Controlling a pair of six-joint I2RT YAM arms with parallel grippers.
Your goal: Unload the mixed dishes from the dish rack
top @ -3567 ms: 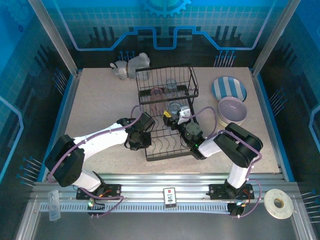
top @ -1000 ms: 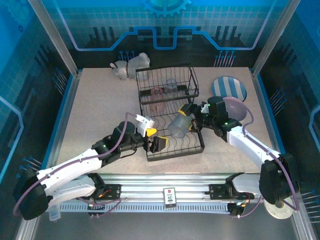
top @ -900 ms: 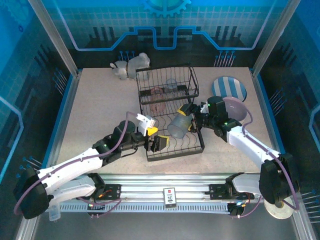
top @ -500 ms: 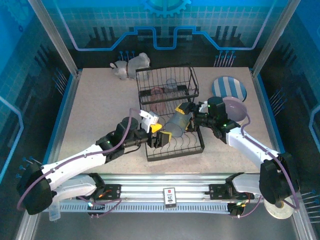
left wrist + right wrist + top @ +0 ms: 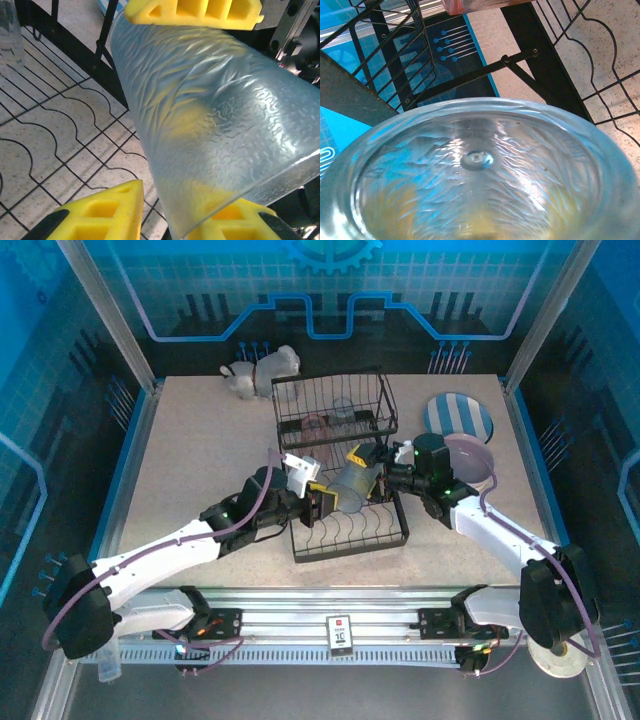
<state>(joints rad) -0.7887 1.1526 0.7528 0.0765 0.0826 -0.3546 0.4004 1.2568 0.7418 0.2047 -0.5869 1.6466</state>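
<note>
Tumbler (image 5: 350,486), translucent blue-grey with a rippled wall, is in the air over the lower tier of the dish rack (image 5: 350,549), between the two grippers.

Orientation: the long axis lies nearly flat and runs diagonally in the top view. The mouth points near-left, at the left gripper (image 5: 322,502); the base points far-right, at the right gripper (image 5: 370,468).

Right gripper: clamped on the tumbler at the base end. One yellow finger (image 5: 192,12) lies along the outer wall.

Left gripper: its yellow fingers (image 5: 100,210) stand either side of the wider mouth end, one just beside the wall and the other seen through the glass. Whether they press on it — cannot tell.

Views compared:
- Top: gives the diagonal and both arms meeting over the rack, but not the taper.
- Left wrist: shows the taper (widening toward the left gripper) and the surface relief, with the rack's wavy floor wires underneath.
- Right wrist: looks straight at the outside of the round base (image 5: 477,160) — yellow shows through the glass low down, rack bars behind.

Striped plate (image 5: 458,417) and lavender bowl (image 5: 470,458) sit on the table (image 5: 200,460) right of the rack.
</note>
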